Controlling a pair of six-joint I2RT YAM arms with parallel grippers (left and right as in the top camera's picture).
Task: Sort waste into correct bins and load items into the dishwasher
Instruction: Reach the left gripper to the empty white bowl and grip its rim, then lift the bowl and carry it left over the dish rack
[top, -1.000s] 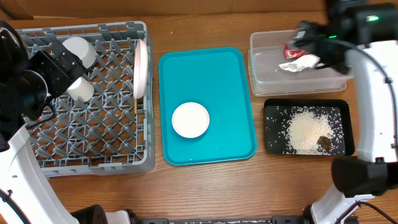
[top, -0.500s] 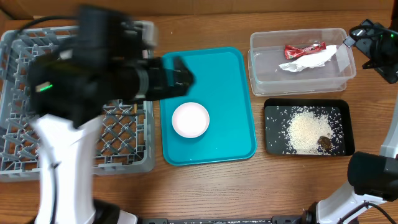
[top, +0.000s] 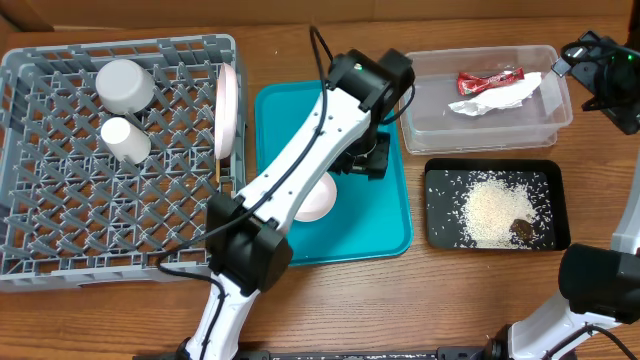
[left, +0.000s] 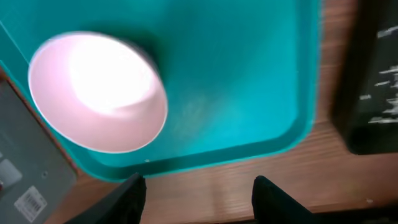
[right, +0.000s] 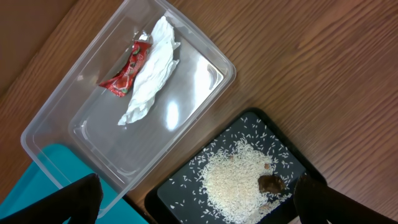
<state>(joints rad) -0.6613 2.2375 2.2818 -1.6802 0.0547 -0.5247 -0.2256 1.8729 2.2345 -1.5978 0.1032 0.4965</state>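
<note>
A small white bowl (top: 318, 205) sits on the flat teal tray (top: 380, 230), partly under my left arm; it also shows in the left wrist view (left: 99, 93). My left gripper (top: 367, 160) hovers over the tray beside the bowl, open and empty (left: 202, 199). The grey dish rack (top: 60, 230) holds a pale grey bowl (top: 125, 85), a small white cup (top: 125, 140), an upright white plate (top: 227, 105) and a thin wooden chopstick (top: 218, 172). My right gripper (top: 592, 68) is open and empty (right: 199, 205), high above the bins.
The clear tub (top: 430, 120) holds a red wrapper (right: 124, 74) and a white napkin (right: 149, 81). The black tray (top: 440, 235) holds white rice grains (right: 239, 177) and a brown chunk (right: 270, 183). My left arm crosses the teal tray's left half.
My left arm swung from the dish rack rightward to over the teal tray, leaving the cup in the rack. My right arm pulled back from the clear tub to the far right.
</note>
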